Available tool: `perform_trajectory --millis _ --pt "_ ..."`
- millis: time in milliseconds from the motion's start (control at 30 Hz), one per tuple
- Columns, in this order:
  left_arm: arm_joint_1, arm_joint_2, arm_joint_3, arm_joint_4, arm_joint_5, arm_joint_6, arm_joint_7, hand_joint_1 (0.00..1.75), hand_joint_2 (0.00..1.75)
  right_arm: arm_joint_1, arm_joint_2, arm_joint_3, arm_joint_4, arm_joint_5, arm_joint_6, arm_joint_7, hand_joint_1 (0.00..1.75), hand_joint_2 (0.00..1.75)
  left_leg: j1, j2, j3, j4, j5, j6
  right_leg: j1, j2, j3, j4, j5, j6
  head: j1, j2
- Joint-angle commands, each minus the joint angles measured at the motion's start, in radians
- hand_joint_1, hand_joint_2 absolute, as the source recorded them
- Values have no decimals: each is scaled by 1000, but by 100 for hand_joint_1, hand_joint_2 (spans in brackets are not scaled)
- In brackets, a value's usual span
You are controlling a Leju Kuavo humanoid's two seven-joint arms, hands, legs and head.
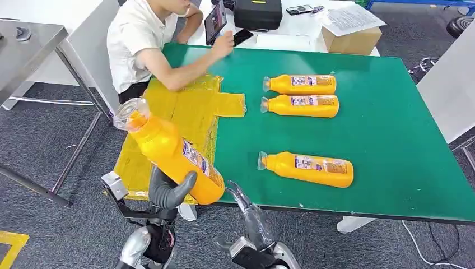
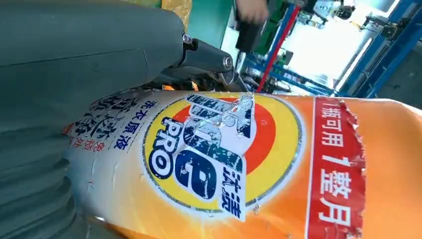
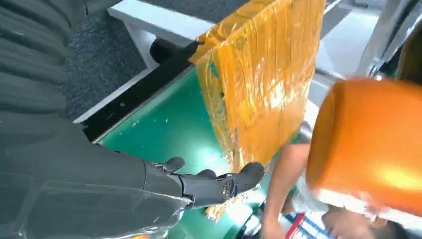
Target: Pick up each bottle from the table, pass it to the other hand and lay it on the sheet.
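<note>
Above the yellow sheet (image 1: 185, 115), the left hand (image 1: 168, 190) is wrapping its fingers around the lower body of an orange bottle (image 1: 171, 151) and holding it tilted, clear cap end pointing up and away from the hand. Just beside the bottle's base, the right hand (image 1: 246, 210) is hanging with fingers spread and holding nothing, clear of the bottle in the right wrist view. Well beyond the right hand, three more bottles are lying on the green table (image 1: 392, 140): a near bottle (image 1: 307, 168) and a far pair (image 1: 302, 95).

Judging from the grip, the hold is sitting low on a long, smooth body, so the bottle could be pivoting or sliding as it comes down. A person's arm (image 1: 185, 70) is resting on the far end of the sheet, so a lowering bottle could be meeting it. The sheet is overhanging the table edge near the left hand; a bottle laid there could be rolling off.
</note>
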Motion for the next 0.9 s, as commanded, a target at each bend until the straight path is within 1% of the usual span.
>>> perform_trajectory --millis 33,67,100,133,167,200,233,267,333,367,400,433,467,500,567,633,767,833,867,900 --pt "-219 76 -26 401 -855 545 -4 175 175 14 -30 -27 -79 14 -178 0 0 175 0 -3 4 -2 0 -2 0 -2 5 -2 -1 -2 0 0" --pt "-227 80 -20 412 -882 550 0 175 175 12 -26 -32 -90 19 -185 0 0 175 0 -3 3 -2 1 -1 0 -2 4 -1 0 -1 0 0" --pt "-238 84 -10 429 -926 541 31 175 175 15 -22 -37 -118 27 -254 0 0 175 1 -2 5 -2 0 -2 1 0 5 -1 0 -2 0 0" --pt "-248 91 0 443 -954 526 69 175 175 47 17 -125 -200 84 -275 0 0 175 0 -1 3 -1 0 -1 0 0 3 0 0 -1 0 0" --pt "-268 105 1 471 -1022 525 113 175 175 70 59 -195 -250 117 -275 0 0 175 1 -1 5 -1 -1 -2 1 1 6 -1 -1 -2 0 0" --pt "-305 122 -2 526 -1157 565 169 175 175 86 102 -255 -319 93 -275 0 0 175 1 -1 3 0 0 -2 1 0 3 1 -1 -2 0 0" --pt "-327 128 -3 564 -1238 579 206 175 175 94 124 -285 -351 91 -275 0 0 175 1 -1 3 1 0 -3 1 1 3 2 -1 -3 0 0" --pt "-384 142 -10 651 -1481 586 317 175 175 94 149 -302 -393 64 -275 0 0 175 1 1 1 0 0 -3 0 1 1 2 0 -3 0 0" --pt "-469 144 -18 770 -1568 535 374 175 175 86 153 -295 -402 35 -275 0 0 175 1 -1 3 0 1 -3 1 -1 2 2 -1 -3 0 0" --pt "-481 145 -18 788 -1575 526 378 175 175 85 153 -295 -400 36 -275 0 0 175 2 -2 4 0 1 -4 1 -1 4 2 -1 -4 0 0" --pt "-526 144 -23 844 -1599 495 397 175 175 80 145 -281 -397 24 -275 0 0 175 2 -4 2 0 2 -4 1 -3 3 1 -1 -3 0 0" --pt "-547 140 -15 872 -1601 490 403 175 175 78 143 -279 -398 17 -275 0 0 175 2 -4 2 0 3 -3 2 -3 3 0 0 -2 0 0" --pt "-592 131 8 928 -1581 448 397 175 175 69 132 -265 -381 -10 -275 0 0 175 3 -2 3 0 2 -4 2 -1 5 0 0 -3 0 0" --pt "-614 129 29 954 -1556 415 390 175 175 65 131 -264 -381 -20 -275 0 0 175 3 0 2 0 3 -3 2 0 3 1 0 -2 0 0" --pt "-649 134 46 990 -1540 376 384 175 175 60 124 -256 -375 -51 -275 0 0 175 3 0 2 0 3 -3 2 0 2 1 2 -5 0 0" --pt "-669 127 92 1019 -1478 297 368 175 175 59 121 -255 -370 -69 -275 0 0 175 3 1 2 0 3 -3 2 0 3 1 2 -5 0 0" --pt "-669 127 92 1019 -1478 297 368 175 175 59 121 -255 -370 -69 -275 0 0 175 3 2 4 0 2 -4 2 2 4 1 1 -6 0 0" --pt "-686 119 177 1057 -1353 134 347 175 175 51 106 -237 -357 -94 -275 0 0 175 2 1 2 0 3 -3 2 0 2 1 2 -5 0 0" --pt "-700 134 168 1081 -1360 103 358 173 175 40 97 -221 -343 -117 -275 0 0 175 3 2 4 0 2 -3 2 1 4 1 1 -6 0 0" --pt "-705 142 160 1093 -1377 128 380 164 175 35 95 -215 -337 -121 -275 0 0 175 2 3 2 0 2 -3 2 2 2 1 2 -5 0 0"
